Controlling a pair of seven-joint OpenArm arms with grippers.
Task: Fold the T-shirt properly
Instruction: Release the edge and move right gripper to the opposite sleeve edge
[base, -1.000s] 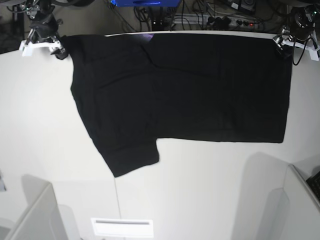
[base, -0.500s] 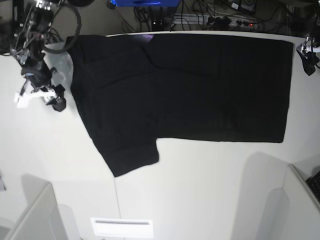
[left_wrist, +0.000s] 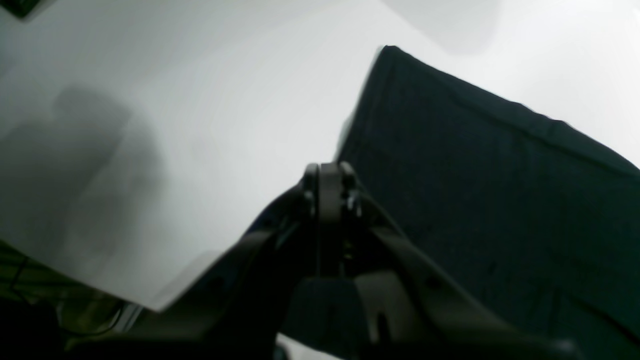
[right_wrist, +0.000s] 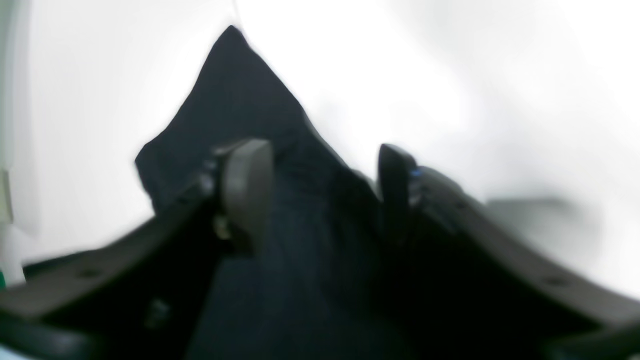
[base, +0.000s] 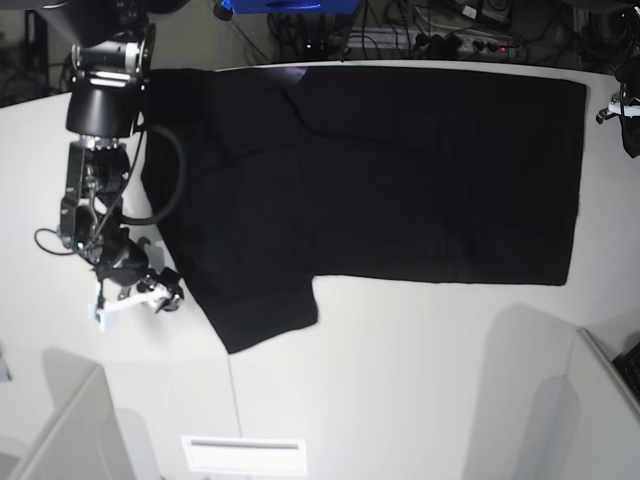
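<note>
Right pincer (base: 140, 298) gapes beside T-shirt (base: 380, 170) sleeve edge, table (base: 400, 380) bare around

A: Where does the T-shirt (base: 400, 170) lie?

B: Spread flat on the counter (base: 400, 380), across its far half, reaching the far edge. One sleeve juts toward the near side, on the base view's left.

A: And the hands?

B: The right hand (base: 140, 295) sits over the counter just beside that sleeve, on its left. The left hand (base: 628, 115) is at the view's right edge, near the shirt's far right corner, over bare counter.
</note>
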